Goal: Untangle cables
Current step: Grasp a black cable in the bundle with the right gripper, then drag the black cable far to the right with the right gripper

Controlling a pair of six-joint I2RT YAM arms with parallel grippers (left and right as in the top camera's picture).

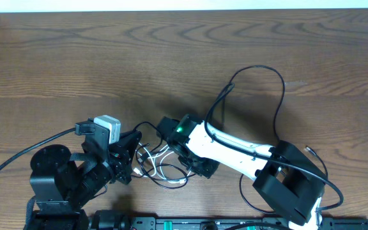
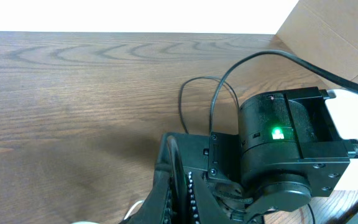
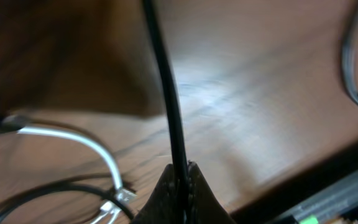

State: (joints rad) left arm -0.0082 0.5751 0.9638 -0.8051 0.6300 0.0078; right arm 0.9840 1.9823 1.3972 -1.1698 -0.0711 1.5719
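You're looking at a small knot of cables (image 1: 153, 163) sitting low on the desk (image 1: 75, 64), close to its front edge. A thin white cable (image 3: 101, 146) is looping through darker ones, with a small silvery end (image 3: 122, 195) showing in the right wrist view. Room-wise you're doing fine, since bare wood is stretching all the way up to the back edge. The front is being crowded by the black rail (image 1: 190, 223) and both arm bases. The tangle is sitting right between the two sets of jaws. Your right jaws are squeezing fully closed on a black cable (image 3: 169, 106) that's running straight up out of the tips. Your left jaws are closed too, sitting just beside the knot's left side, but I'm not seeing whether they're pinching anything.
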